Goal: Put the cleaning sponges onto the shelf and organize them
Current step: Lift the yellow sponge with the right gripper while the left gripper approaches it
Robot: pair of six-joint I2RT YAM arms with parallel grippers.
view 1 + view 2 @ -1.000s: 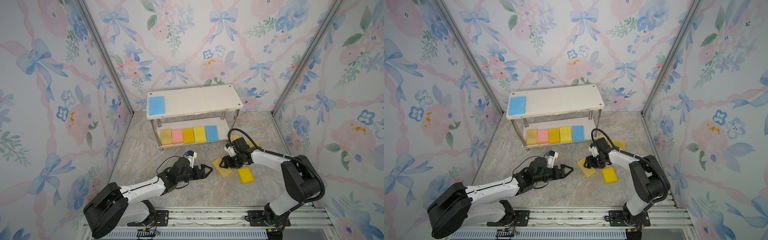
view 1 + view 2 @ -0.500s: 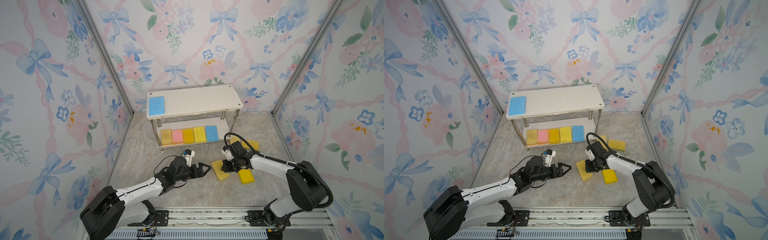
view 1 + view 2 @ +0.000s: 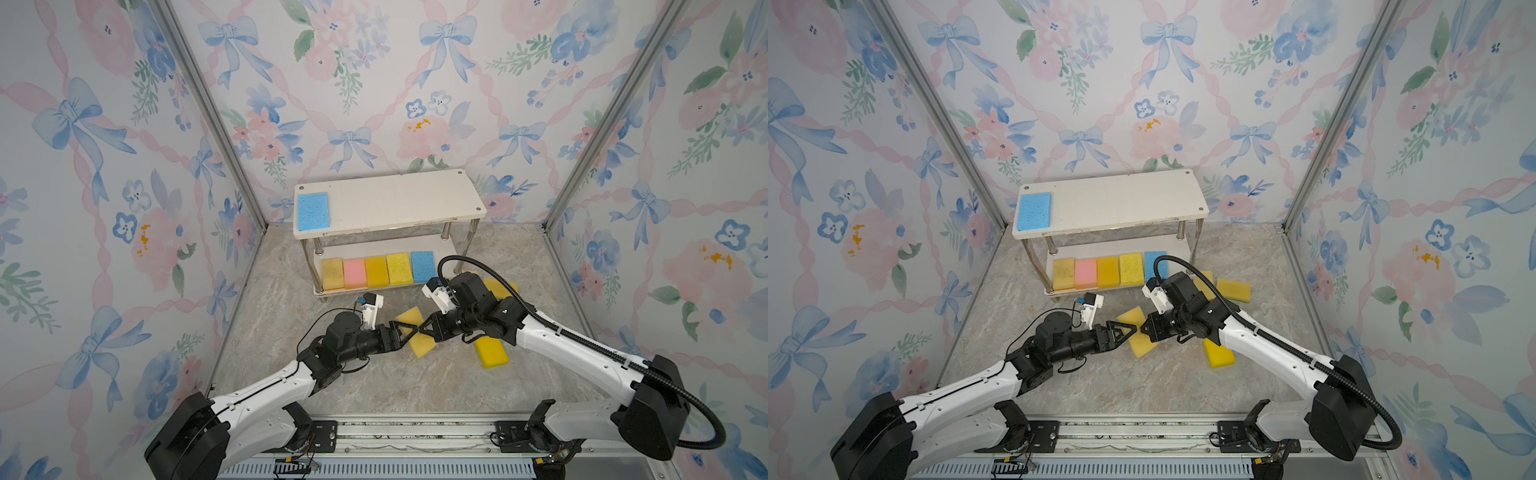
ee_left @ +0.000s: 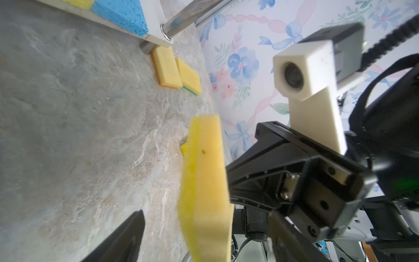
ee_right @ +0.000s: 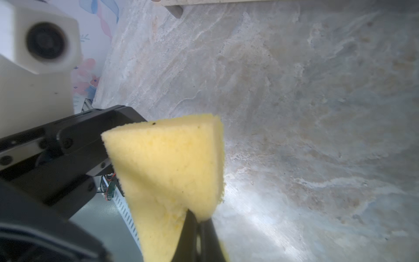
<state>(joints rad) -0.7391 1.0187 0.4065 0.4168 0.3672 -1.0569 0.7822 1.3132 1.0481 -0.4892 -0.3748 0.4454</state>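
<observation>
My right gripper is shut on one long edge of a pale yellow sponge and holds it tilted above the floor. My left gripper is open, one finger on each side of that sponge, with a gap on both sides. On the shelf, a blue sponge lies on the top board. The lower board holds a row of yellow, pink, orange-yellow, yellow and blue sponges.
A bright yellow sponge lies on the marble floor under my right forearm. Two more yellow sponges lie by the shelf's right front leg. Wallpapered walls close in three sides.
My right gripper has shut on the yellow sponge, lifted it off the floor and carried it left. My left gripper has risen a little, and its fingers now straddle the sponge.
</observation>
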